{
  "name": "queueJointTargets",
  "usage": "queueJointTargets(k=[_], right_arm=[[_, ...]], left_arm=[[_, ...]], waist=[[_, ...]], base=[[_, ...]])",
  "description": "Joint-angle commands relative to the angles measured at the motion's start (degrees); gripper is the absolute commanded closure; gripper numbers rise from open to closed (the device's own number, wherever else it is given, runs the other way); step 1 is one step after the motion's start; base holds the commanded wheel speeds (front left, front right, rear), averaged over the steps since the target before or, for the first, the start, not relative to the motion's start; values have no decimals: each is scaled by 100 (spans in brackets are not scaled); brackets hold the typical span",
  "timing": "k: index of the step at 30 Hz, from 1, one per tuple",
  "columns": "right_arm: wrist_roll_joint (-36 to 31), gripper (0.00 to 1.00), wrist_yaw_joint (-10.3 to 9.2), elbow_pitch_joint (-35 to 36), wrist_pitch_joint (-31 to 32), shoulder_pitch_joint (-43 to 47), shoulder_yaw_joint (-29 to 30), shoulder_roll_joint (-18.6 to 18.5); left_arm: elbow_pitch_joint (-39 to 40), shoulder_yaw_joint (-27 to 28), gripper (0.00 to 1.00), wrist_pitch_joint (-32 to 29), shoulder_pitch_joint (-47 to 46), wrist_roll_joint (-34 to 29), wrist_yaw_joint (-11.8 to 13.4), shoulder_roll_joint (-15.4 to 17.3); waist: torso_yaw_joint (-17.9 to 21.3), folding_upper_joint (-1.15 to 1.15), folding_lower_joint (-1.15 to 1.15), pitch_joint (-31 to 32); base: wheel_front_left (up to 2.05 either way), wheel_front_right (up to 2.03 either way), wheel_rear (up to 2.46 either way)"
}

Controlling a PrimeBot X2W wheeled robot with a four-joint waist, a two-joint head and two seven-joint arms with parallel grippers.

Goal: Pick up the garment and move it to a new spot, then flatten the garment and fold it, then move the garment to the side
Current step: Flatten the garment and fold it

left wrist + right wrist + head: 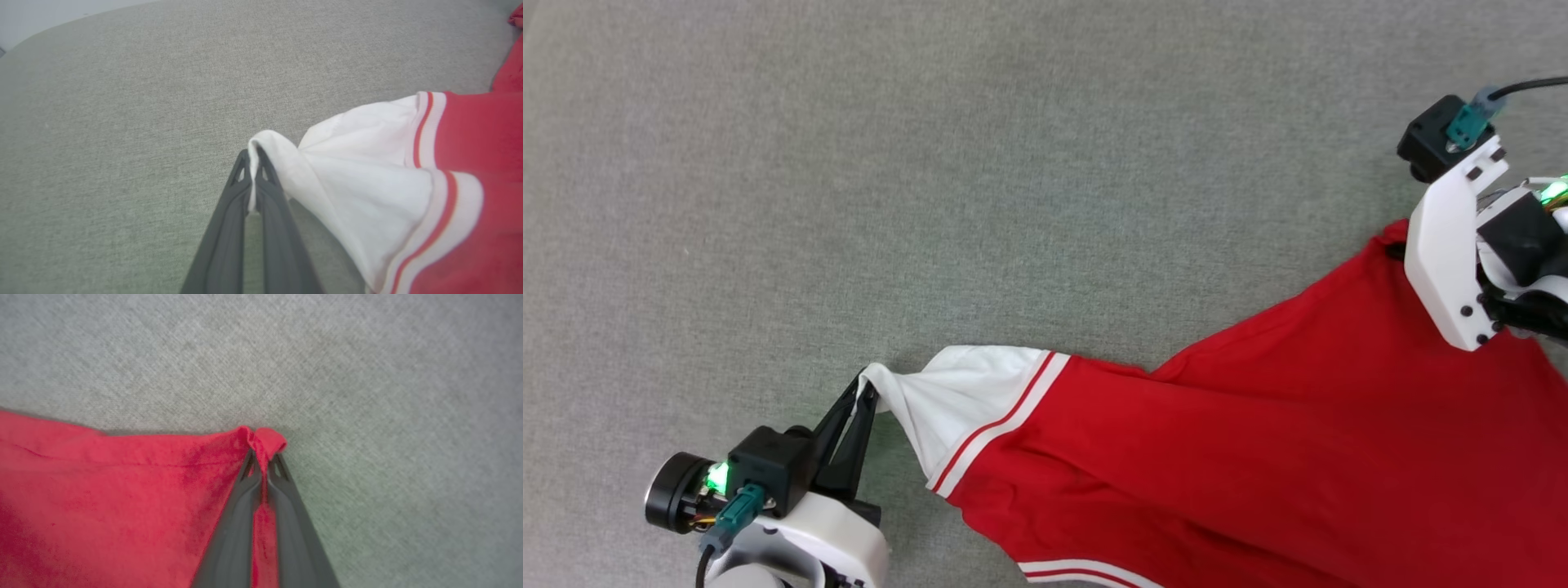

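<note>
The garment, red with a white striped-trim sleeve, lies stretched across the grey cloth surface from lower left to upper right. My left gripper is shut on the tip of the white sleeve, its two dark fingers pressed together with fabric between them. In the right wrist view my right gripper is shut on a red corner of the garment, the fabric curling over its fingertips. In the head view the right arm's white bracket covers those fingers above the garment's upper corner.
Grey woven cloth covers the whole work surface. Its curved far edge meets a pale floor at the top left of the left wrist view. A black cable runs off the right wrist camera.
</note>
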State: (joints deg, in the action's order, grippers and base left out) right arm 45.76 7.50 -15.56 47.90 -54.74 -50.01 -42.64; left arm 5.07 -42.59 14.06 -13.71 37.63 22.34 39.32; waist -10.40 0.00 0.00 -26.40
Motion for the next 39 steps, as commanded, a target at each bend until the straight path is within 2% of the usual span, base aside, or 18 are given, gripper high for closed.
queueJointTargets(k=[1,9,12,19,27,33,39], right_arm=[[44,100,-1,-57,-246,-44,-140,45],[445,100,-2,47,-1348,-457,-325,-124],[516,100,-3,27,-1568,-549,-321,-173],[443,100,-3,-110,-2567,-998,-75,-113],[-147,100,-3,-640,-3442,-1699,508,148],[-710,100,-3,-1075,-3575,-2558,998,547],[-1212,100,-3,-1455,-3492,-3629,1246,895]], left_arm=[[-47,33,100,28,47,11,-11,60],[54,136,100,-150,-343,-83,-207,398],[130,162,100,-276,-573,-129,-286,467],[162,306,100,-718,-1731,-346,-633,621],[-212,520,100,-1100,-3505,-578,-1147,467],[-719,654,100,-1346,-5007,-795,-1549,283],[-1427,763,100,-1463,-6566,-985,-1971,29]], waist=[[103,0,0,222],[349,0,0,857],[412,0,0,952],[627,0,0,1002],[834,0,0,632],[934,0,0,194],[953,0,0,-221]], base=[[0,0,0],[0,0,0],[0,0,0],[0,0,0],[0,0,0],[0,0,0],[0,0,0]])
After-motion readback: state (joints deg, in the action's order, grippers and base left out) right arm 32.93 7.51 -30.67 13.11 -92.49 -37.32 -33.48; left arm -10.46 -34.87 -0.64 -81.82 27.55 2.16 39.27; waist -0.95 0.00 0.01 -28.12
